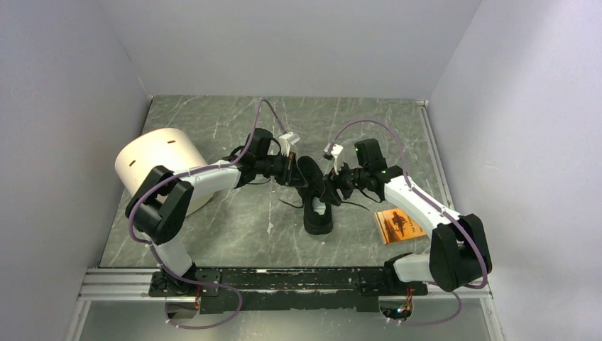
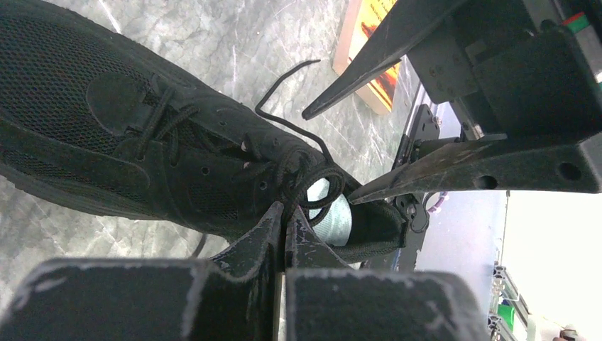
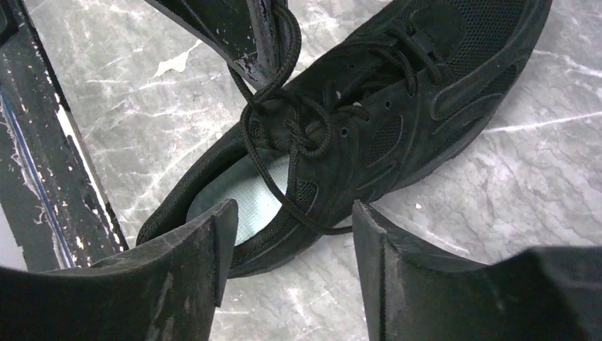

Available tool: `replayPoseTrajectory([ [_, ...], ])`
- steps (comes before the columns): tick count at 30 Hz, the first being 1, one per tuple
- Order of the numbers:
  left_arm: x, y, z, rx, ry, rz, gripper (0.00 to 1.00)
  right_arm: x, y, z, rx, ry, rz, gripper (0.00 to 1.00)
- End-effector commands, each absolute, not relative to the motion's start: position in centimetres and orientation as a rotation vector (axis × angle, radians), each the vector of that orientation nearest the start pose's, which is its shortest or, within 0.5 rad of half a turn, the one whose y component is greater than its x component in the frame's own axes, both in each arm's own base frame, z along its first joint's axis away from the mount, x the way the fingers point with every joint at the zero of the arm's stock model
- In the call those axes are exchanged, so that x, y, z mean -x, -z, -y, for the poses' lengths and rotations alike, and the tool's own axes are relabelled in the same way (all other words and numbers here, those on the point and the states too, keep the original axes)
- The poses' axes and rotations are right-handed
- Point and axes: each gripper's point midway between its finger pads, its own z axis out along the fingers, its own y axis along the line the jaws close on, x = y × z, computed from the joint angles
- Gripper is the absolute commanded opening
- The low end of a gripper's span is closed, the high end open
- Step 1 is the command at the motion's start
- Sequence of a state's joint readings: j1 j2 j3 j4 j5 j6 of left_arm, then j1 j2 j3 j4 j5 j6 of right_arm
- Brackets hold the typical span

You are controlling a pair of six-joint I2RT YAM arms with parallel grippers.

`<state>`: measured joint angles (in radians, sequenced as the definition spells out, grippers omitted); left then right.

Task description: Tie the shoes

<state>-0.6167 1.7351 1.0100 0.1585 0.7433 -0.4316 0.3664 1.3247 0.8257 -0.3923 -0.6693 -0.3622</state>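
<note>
Sneaker (image 1: 317, 206): all black, low-top, with a mesh toe and side panels, suede-like overlays and punched eyelets. It lies mid-table between the two arms, toe toward the far wall. The table (image 1: 234, 234) is grey-green marble-patterned, with white veins and scuffs.

Laces (image 3: 284, 121): thin round black cord, crossed into a loose knot over the top eyelets. One free end curls off onto the marble.

Shoe opening holds a pale quilted-looking insole (image 3: 248, 192), partly shaded by the collar.

Left claw (image 2: 285, 213): scratched black fingers pressed together, pinching a lace strand just above the knot.

Right claw (image 3: 292, 213): wedge-shaped fingers spread around a lace strand by the front of the shoe opening. I see no contact with the shoe.

Orange booklet (image 1: 399, 225): flat, glossy, on the table to the right of the shoe. It is cut off in the left wrist view.

White cylinder (image 1: 160, 167): smooth, with small slots, at the far left. Its inside is not visible.

From above, the claws partly cover the lacing. The sole is hidden in every view.
</note>
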Motion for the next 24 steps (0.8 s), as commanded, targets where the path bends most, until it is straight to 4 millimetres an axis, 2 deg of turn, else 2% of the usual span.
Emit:
replayPoseTrajectory([
  [1, -27.5, -15.1, 35.6, -0.737, 1.399, -2.108, 0.05, -25.7, -10.9, -21.0, 1.150, -0.805, -1.997, 0.59],
  [7, -27.1, -15.2, 35.5, -0.735, 1.409, -2.104, 0.05, -26.6, -10.8, -20.8, 1.094, -0.754, -1.995, 0.31],
  [10, -26.9, -15.5, 35.4, -0.730, 1.423, -2.087, 0.06, -26.8, -11.5, -20.8, 1.059, -0.754, -2.005, 0.06],
  [11, -26.8, -15.6, 35.3, -0.731, 1.422, -2.083, 0.06, -26.7, -11.9, -20.6, 1.042, -0.755, -2.021, 0.00],
  [16, -26.0, -16.3, 34.7, -0.754, 1.408, -2.025, 0.09, -25.9, -13.6, -20.3, 0.886, -0.784, -2.099, 0.00],
  [19, -25.4, -16.5, 34.6, -0.770, 1.425, -2.001, 0.10, -25.6, -13.6, -20.3, 0.790, -0.816, -2.189, 0.00],
  [22, -24.5, -16.6, 34.5, -0.795, 1.441, -1.976, 0.10, -25.1, -13.7, -21.1, 0.755, -0.906, -2.250, 0.00],
  [24, -24.0, -16.3, 34.5, -0.812, 1.438, -1.985, 0.09, -25.3, -13.5, -21.1, 0.688, -0.914, -2.296, 0.00],
])
